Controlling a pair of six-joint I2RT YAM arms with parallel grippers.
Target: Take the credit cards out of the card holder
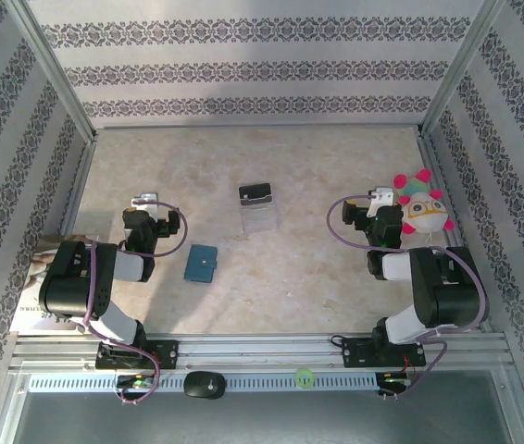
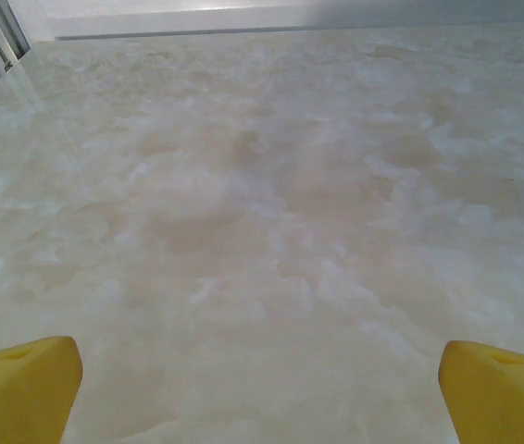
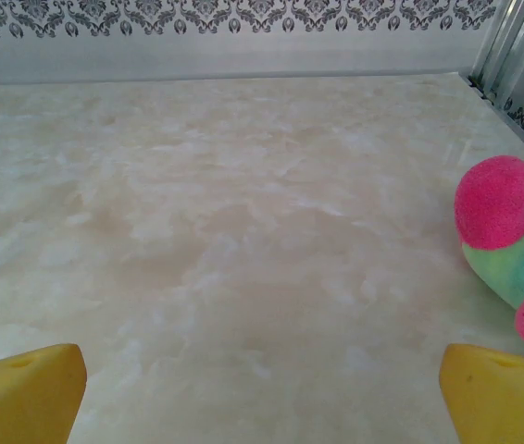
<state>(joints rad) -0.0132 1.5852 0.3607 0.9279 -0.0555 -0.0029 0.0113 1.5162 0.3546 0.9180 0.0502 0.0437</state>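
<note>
The card holder [image 1: 202, 263], a small teal-blue folder with a snap tab, lies shut and flat on the marble table between the two arms, nearer the left one. The credit cards are hidden. My left gripper [image 1: 144, 201] hovers to the left of and slightly beyond the holder, apart from it. In the left wrist view its yellow fingertips [image 2: 21, 384] stand wide apart, open over bare table. My right gripper [image 1: 380, 198] is far off on the right side, also open, its yellow fingertips [image 3: 23, 388] spread with nothing between them.
A clear plastic stand with a black piece [image 1: 258, 207] sits mid-table beyond the holder. A plush toy [image 1: 422, 208] with pink knobs [image 3: 495, 202] lies right beside the right gripper. Patterned walls and metal posts enclose the table [image 1: 243, 157]. Some paper [image 1: 35, 301] lies by the left arm.
</note>
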